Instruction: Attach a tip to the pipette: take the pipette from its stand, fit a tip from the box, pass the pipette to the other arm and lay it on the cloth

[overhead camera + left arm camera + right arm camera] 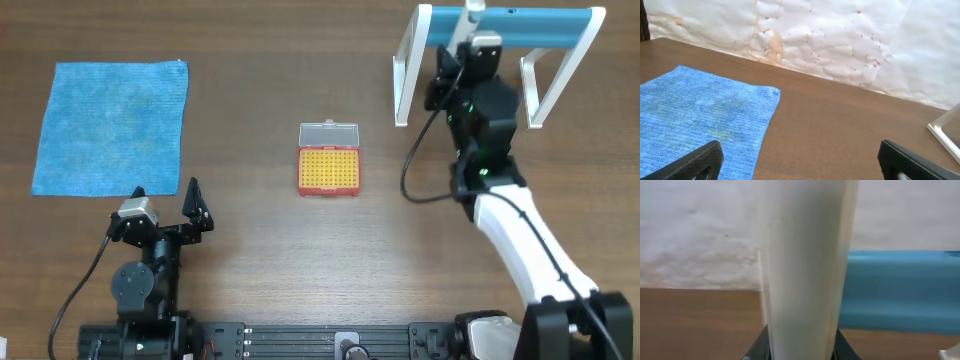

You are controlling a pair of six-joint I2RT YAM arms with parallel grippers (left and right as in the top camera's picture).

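The white pipette (472, 12) is held in my right gripper, coming off the blue bar of its white-framed stand (540, 27) at the back right. My right gripper (462, 50) is at the stand. Its wrist view has the pipette body (805, 265) standing between the two dark fingers (759, 345), which press against its sides. The tip box (328, 160), red with yellow tips and its clear lid open, sits mid-table. The blue cloth (110, 125) lies flat at the left, and my left gripper (167, 203) stands open just in front of it. That cloth (695, 120) also spreads ahead of the left fingers (695, 162).
Bare wooden tabletop lies between the cloth, the tip box and the stand. A white papered wall (840, 40) closes off the far edge of the table. A corner of the stand's white frame (946, 129) appears in the left wrist view.
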